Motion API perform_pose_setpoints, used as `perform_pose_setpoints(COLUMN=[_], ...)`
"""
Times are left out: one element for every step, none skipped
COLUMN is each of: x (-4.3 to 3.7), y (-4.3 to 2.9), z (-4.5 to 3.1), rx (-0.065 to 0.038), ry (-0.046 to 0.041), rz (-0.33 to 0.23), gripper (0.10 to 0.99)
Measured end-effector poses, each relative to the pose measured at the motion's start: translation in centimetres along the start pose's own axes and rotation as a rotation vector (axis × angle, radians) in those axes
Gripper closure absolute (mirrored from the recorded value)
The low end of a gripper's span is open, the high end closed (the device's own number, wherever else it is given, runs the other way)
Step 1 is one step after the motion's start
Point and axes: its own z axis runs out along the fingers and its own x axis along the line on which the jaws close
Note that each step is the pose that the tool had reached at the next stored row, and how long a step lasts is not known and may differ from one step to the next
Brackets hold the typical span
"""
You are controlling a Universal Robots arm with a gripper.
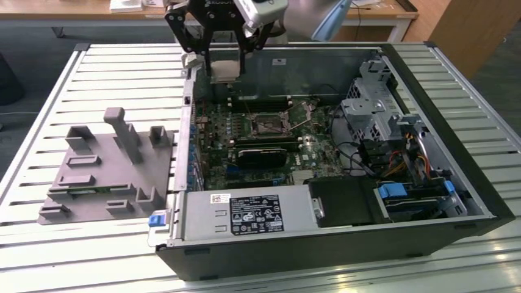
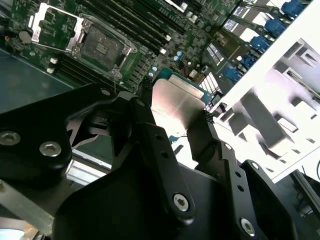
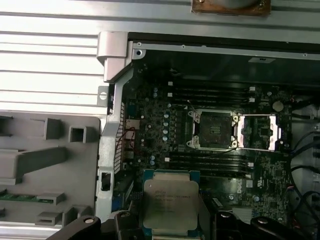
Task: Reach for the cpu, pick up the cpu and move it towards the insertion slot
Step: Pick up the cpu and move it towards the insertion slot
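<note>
Gripper [image 2: 172, 120] pinching the cpu [image 2: 179, 102] by two opposite edges, black fingers [image 2: 147, 127] pressing in on either side. Hanging in the air over the open case [image 1: 456, 152], chip face up and roughly level (silver lid catching the light). Socket [image 3: 212, 129] lying below and ahead of the gripper on the board, well apart from the chip, its frame [image 3: 259, 132] flipped open beside it. Grey fixture [image 1: 102, 177] sitting off to the exterior view's left on the table [image 1: 49, 110].
</note>
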Motion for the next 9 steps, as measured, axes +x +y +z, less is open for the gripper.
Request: perform_pose_setpoints(x=[-0.20, -0.40, -0.60, -0.79, -0.99, -1.21, -1.43, -1.64, -1.82], y=[0.07, 0.13, 0.19, 0.26, 0.31, 0.37, 0.42, 0.46, 0.50], z=[0.01, 0.02, 0.03, 0.04, 0.06, 0.08, 0.08, 0.09, 0.10], rx=[0.000, 0.000, 0.000, 0.000, 0.000, 0.000, 0.000, 0.000, 0.000], ry=[0.0000, 0.0000, 0.0000, 0.0000, 0.0000, -0.0001, 0.0000, 0.0000, -0.0001], rz=[0.000, 0.000, 0.000, 0.000, 0.000, 0.000, 0.000, 0.000, 0.000], gripper=[0.557, 0.557, 0.557, 0.557, 0.557, 0.557, 0.557, 0.557, 0.557])
